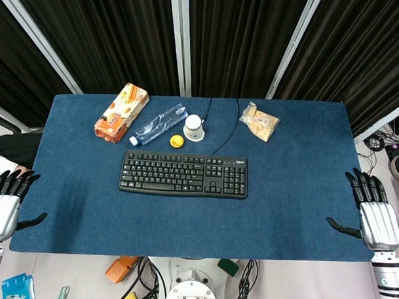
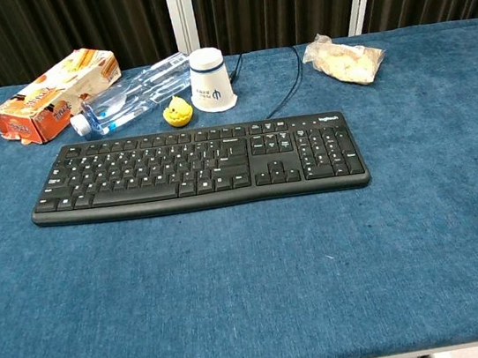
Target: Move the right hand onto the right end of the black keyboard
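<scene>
Two robot hands flank a blue-covered table (image 1: 302,219). The black keyboard (image 1: 183,174) lies flat near the table's middle, its cable running toward the far edge, its number-pad end pointing to the robot's right. Behind it, from left: an orange snack box (image 1: 121,112) lying on its side, a clear plastic bottle (image 1: 159,124) on its side, a small yellow toy, a white paper cup (image 1: 194,128) standing upside down, and a clear bag of snacks (image 1: 259,121). The right hand (image 1: 374,218) hangs off the table's right edge, fingers extended and apart, holding nothing, well apart from the keyboard. The left hand (image 1: 6,205) mirrors it at the left edge, likewise empty and spread.
</scene>
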`<state>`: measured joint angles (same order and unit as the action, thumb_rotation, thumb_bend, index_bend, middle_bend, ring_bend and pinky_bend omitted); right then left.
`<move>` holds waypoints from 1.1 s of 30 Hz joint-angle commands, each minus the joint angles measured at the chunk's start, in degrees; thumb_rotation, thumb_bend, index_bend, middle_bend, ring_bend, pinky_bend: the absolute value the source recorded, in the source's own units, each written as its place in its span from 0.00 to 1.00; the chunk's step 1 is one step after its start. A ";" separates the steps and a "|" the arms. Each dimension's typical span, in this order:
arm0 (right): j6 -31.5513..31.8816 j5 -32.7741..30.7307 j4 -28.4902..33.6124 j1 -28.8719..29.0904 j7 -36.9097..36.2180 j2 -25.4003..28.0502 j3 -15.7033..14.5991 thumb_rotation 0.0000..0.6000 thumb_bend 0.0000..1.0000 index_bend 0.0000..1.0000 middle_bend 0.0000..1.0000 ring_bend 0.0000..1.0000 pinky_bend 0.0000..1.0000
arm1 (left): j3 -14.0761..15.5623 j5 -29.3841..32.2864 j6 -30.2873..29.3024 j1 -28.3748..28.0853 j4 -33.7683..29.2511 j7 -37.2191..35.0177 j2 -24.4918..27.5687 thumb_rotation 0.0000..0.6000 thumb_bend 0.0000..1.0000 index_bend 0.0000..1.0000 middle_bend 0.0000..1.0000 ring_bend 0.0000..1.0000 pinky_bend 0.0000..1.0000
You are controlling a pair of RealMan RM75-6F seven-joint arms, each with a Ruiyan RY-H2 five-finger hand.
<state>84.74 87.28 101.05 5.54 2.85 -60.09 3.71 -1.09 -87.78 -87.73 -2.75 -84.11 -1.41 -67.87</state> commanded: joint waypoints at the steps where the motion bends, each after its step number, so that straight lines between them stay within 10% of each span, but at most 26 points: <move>1: -0.11 0.06 0.12 0.13 0.16 0.01 0.07 0.83 0.23 0.00 0.00 0.00 0.00 | -0.02 0.05 0.12 -0.05 -0.03 0.05 -0.01 1.00 0.12 0.17 0.14 0.07 0.00; 7: -0.74 1.35 -0.48 1.49 -0.25 -0.84 0.70 0.83 0.23 0.00 0.00 0.00 0.01 | 0.17 -0.03 0.19 0.02 -0.24 0.33 -0.04 1.00 0.12 0.17 0.14 0.07 0.00; 11: -6.84 0.03 -0.01 5.53 1.06 -1.50 1.84 0.83 0.23 0.00 0.05 0.06 0.21 | 0.15 -0.19 0.08 -0.02 -0.41 0.34 -0.27 1.00 0.12 0.17 0.14 0.07 0.00; 16: -18.26 -5.10 1.72 13.82 6.22 -3.68 5.18 0.78 0.50 0.00 0.44 0.59 0.67 | 0.03 -0.36 0.01 -0.17 -0.54 0.51 -0.27 1.00 0.12 0.17 0.14 0.07 0.00; 21: -28.89 -13.30 0.63 22.43 12.85 -7.68 8.40 0.76 0.82 0.12 0.76 0.91 0.95 | 0.11 0.44 0.30 0.15 -0.29 0.35 -0.31 1.00 0.12 0.17 0.14 0.07 0.00; 25: -34.06 -20.00 -2.38 28.12 18.14 -11.95 9.85 0.71 0.99 0.24 0.83 0.99 1.00 | 0.01 0.77 0.41 0.20 -0.10 0.27 -0.27 1.00 0.12 0.17 0.14 0.07 0.00; 33: -39.80 -32.35 -8.21 36.43 26.78 -18.39 8.74 0.65 1.00 0.31 0.89 1.00 1.00 | 0.01 1.54 1.34 0.12 0.06 0.43 -0.41 1.00 0.12 0.17 0.14 0.07 0.00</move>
<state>46.61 57.71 94.81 39.59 27.17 -76.36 12.75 -1.07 -86.25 -86.40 -2.62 -84.06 -0.99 -68.27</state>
